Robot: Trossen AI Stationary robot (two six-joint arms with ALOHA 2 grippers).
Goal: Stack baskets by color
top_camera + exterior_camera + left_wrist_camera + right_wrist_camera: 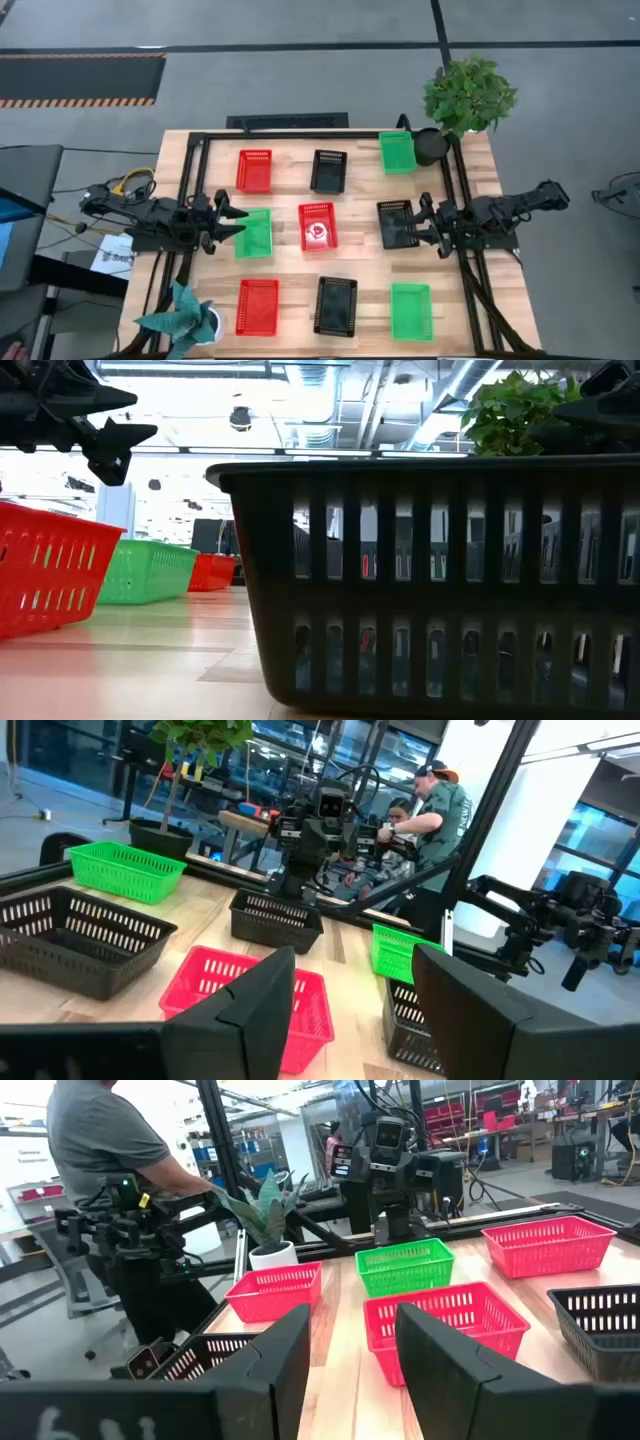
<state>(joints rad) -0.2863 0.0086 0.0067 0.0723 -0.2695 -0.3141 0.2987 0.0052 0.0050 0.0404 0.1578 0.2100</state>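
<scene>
**Nine baskets unstacked, each arm facing its nearest one**

Baskets lay singly in a three-by-three grid on the table (470, 300), none stacked. The left gripper (236, 219), fingers parted and holding nothing, hovered at the middle-left green basket (253, 232), whose long axis ran up-down in the frame, across the gripper's reach. The right gripper (424, 221), likewise open and empty, pointed at the middle-right black basket (396, 223), just beside it. The centre red basket (318, 226) sat between both, roughly equally near. Each arm probably takes its own side first.
</scene>
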